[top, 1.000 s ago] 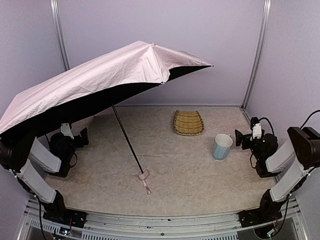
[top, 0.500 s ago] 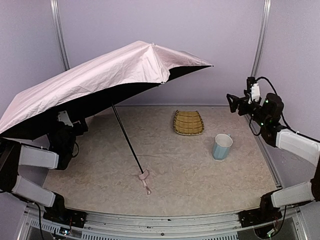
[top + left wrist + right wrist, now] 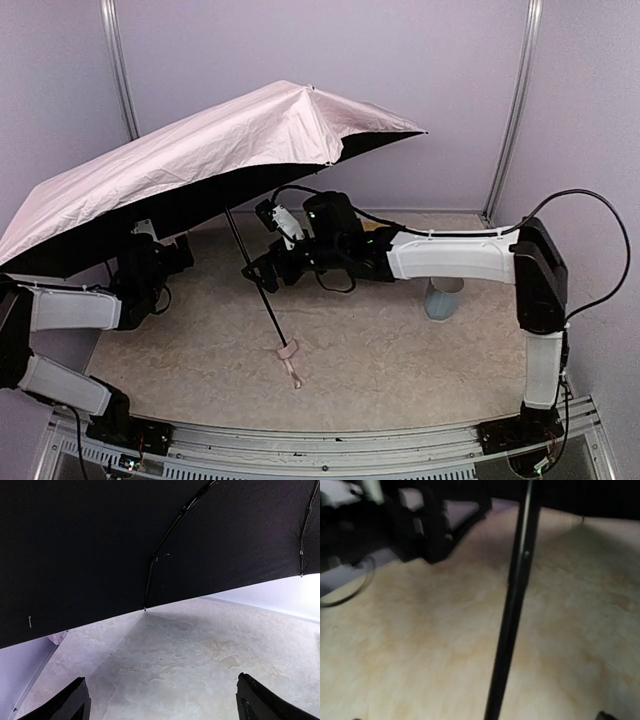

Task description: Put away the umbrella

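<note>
The umbrella stands open, tilted left, with its pale-pink canopy (image 3: 200, 160) over the table's left half. Its thin black shaft (image 3: 262, 295) runs down to the small pink handle (image 3: 288, 353), which rests on the table. My right gripper (image 3: 258, 274) reaches across from the right and is open, with the shaft (image 3: 512, 615) running up between its fingers; I cannot tell whether they touch it. My left gripper (image 3: 182, 250) is open and empty under the canopy, left of the shaft. Its wrist view shows the black lining (image 3: 100, 545) overhead and bare table between the fingertips (image 3: 250, 700).
A pale-blue cup (image 3: 443, 300) stands right of centre, partly behind my right forearm (image 3: 450, 255). The woven yellow tray is hidden behind that arm. Lilac walls and metal posts (image 3: 512, 110) close in the back and sides.
My right arm has swung from the right side across the table to the umbrella's shaft. My left gripper has shifted slightly right under the canopy. The umbrella has not moved.
</note>
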Tool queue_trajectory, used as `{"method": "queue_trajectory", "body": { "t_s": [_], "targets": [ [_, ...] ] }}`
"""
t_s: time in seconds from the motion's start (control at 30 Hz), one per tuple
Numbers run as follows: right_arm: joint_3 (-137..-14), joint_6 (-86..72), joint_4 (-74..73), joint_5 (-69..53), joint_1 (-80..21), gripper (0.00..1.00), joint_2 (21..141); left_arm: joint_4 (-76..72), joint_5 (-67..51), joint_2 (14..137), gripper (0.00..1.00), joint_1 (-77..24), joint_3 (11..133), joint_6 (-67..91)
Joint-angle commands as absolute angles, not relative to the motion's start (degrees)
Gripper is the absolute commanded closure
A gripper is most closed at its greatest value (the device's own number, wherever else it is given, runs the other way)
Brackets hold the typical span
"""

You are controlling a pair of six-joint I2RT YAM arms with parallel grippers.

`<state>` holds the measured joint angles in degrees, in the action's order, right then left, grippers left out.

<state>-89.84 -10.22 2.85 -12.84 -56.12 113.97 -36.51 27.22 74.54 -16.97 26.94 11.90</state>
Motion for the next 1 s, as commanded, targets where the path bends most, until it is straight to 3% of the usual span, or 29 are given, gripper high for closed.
{"method": "queue_trajectory", "body": {
  "t_s": [0.0, 0.07, 0.13, 0.33, 0.43, 0.67, 0.8, 0.97],
  "targets": [
    [-107.89, -14.16, -10.64, -11.07, -56.29, 0.0, 125.14, -31.88, 26.31, 72.35, 0.01, -17.75, 28.24, 16.55],
    [-113.55, -15.38, -12.55, -13.44, -56.32, 0.05, 129.44, -32.21, 24.88, 71.47, 0.01, -17.91, 27.57, 17.47],
    [-115.21, -16.52, -11.44, -15.14, -56.52, 0.16, 131.67, -32.31, 23.44, 70.76, 0.02, -18.06, 27.31, 18.19],
    [-113.46, -20.88, -5.6, -16.51, -56.71, 0.66, 132.01, -31.48, 19.56, 69.14, 0.01, -19.38, 27.27, 19.4],
    [-113.85, -22.12, -4.19, -16.89, -56.7, 0.85, 130.85, -30.44, 18.2, 67.46, 0.02, -20.91, 27.39, 19.24],
    [-109.28, -28.03, 7.6, -23.42, -55.15, 0.99, 121.43, -26.89, 10.28, 57.92, 0.09, -24.24, 27.95, 17.5],
    [-103.19, -30.34, 18.64, -23.38, -55.03, 1.0, 115.26, -26.69, 3.99, 54.83, 0.16, -25.8, 29.25, 17.45],
    [-99.42, -32.19, 26.84, -23.87, -55.03, 1.0, 110.27, -22.89, -13.14, 55.48, 0.16, -29.3, 34.12, 15.91]
  ]
}}
